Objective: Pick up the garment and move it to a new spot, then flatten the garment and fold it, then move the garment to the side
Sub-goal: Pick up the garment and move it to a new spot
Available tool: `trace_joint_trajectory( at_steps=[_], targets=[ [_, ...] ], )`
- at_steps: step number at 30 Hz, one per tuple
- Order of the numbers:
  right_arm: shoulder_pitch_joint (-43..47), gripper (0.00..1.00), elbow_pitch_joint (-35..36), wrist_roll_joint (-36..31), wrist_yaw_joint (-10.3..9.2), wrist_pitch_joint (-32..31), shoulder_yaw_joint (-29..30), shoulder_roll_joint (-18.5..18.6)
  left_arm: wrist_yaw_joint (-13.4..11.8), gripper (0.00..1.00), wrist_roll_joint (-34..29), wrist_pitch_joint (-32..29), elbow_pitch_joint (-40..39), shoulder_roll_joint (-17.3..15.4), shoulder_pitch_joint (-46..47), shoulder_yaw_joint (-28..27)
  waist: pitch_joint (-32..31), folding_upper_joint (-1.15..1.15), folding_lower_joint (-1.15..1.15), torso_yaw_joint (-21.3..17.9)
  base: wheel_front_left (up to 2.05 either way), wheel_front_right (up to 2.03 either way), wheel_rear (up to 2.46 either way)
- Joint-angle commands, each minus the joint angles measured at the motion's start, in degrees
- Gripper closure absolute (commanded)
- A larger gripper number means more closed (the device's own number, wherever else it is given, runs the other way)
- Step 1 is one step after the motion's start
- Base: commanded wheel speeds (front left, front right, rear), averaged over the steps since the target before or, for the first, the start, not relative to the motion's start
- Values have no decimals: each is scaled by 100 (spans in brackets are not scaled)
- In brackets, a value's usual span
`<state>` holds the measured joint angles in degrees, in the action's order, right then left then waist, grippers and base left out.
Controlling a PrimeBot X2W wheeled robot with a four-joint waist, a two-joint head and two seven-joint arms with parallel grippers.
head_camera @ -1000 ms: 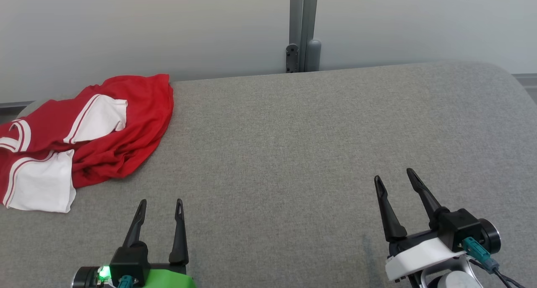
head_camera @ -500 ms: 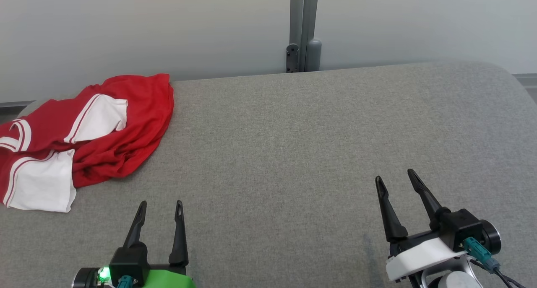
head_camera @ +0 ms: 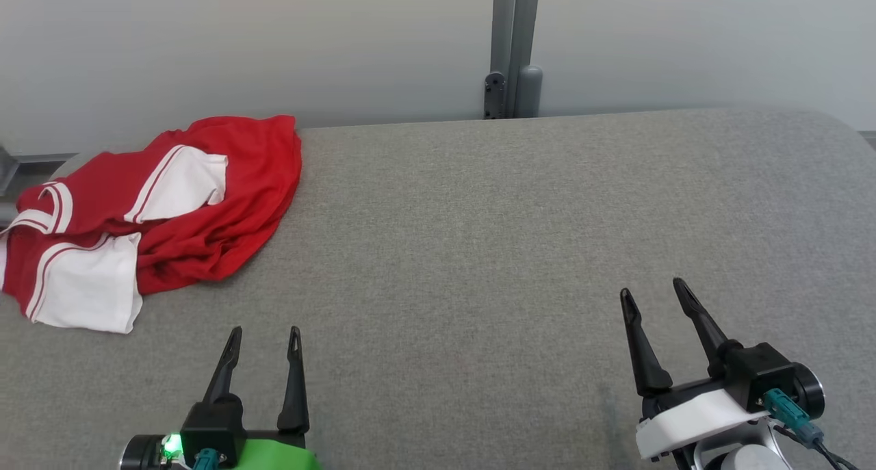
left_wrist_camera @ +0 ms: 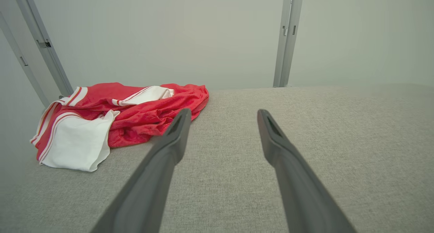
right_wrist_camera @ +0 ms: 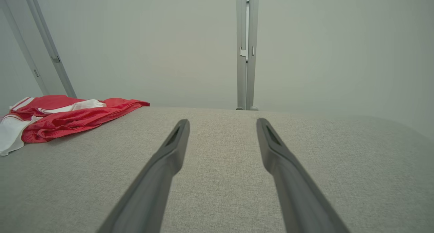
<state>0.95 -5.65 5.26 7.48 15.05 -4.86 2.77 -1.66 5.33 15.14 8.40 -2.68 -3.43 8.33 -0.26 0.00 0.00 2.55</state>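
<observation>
One garment (head_camera: 157,217), red with white panels and white-striped trim, lies crumpled in a loose heap at the far left corner of the grey fabric bench (head_camera: 479,237). Its far edge is right at the bench's back edge and its left part reaches the left edge. One white panel sits on top of the heap and another lies flat at the near-left end (sleeves or panels, cannot tell). It is not flattened and not folded. At lower left of head view, the left gripper (head_camera: 265,330) has a green housing with a lit green lamp. Its fingers (left_wrist_camera: 169,148) are spread apart with nothing between them, pointing away from the robot over the bench. The garment is ahead and to its left, near but apart. In left wrist view one fingertip overlaps the heap's red edge in the picture only; head view shows a gap there. At lower right, the right gripper (head_camera: 651,286) has a white housing, with a teal plug and dark cable on its side. Its fingers (right_wrist_camera: 288,172) are likewise wide apart and holding nothing, tilted slightly left, well apart from the garment. Cannot tell whether either gripper touches the bench. Behind the bench is a pale wall (head_camera: 274,46), with a grey upright post (head_camera: 515,46) at the back edge.
</observation>
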Motion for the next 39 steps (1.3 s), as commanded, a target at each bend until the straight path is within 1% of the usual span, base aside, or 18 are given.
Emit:
trace_joint_trajectory(
  at_steps=[1, 6, 13, 17, 20, 26, 33, 37, 39],
  targets=[
    [69, 0, 21, 25, 2, 20, 7, 22, 0, 0, 13, 2, 3, -37, 76, -31, -6, 0, 0, 231, 0, 0, 0],
    [105, 0, 62, 55, 2, 19, 41, 20, 27, 0, 15, 2, -5, -36, 102, -25, -14, 0, 0, 851, 0, 0, 0],
    [89, 0, 100, 112, 2, 19, -42, 19, 42, 0, 47, 2, -22, -35, 62, -59, -55, 0, 0, 1906, 0, 0, 0],
    [67, 0, 99, 136, 2, 19, -98, 20, 42, 0, 99, 2, -44, -35, 27, -90, -63, 0, 0, 2377, 0, 0, 0],
    [58, 0, 83, 134, 2, 19, -146, 22, 24, 0, 125, 2, -65, -32, -9, -101, -63, 0, 0, 2638, 0, 0, 0],
    [-156, 0, -5, 35, 1, 19, -376, 25, -116, 0, 247, 2, -238, -29, -100, -191, 88, 0, 0, 2751, 0, 0, 0],
    [-293, 0, -77, -15, 1, 19, -461, 24, -228, 0, 316, 2, -358, -29, -190, -188, 191, 0, 0, 2812, 0, 0, 0],
    [-271, 0, -56, -20, 1, 19, -446, 24, -225, 0, 552, 2, -348, -30, -171, -202, 247, 0, 0, 2821, 0, 0, 0],
    [-259, 0, -31, -26, 1, 19, -396, 24, -160, 0, 600, 2, -317, -30, -64, -241, 286, 0, 0, 2818, 0, 0, 0]
  ],
)
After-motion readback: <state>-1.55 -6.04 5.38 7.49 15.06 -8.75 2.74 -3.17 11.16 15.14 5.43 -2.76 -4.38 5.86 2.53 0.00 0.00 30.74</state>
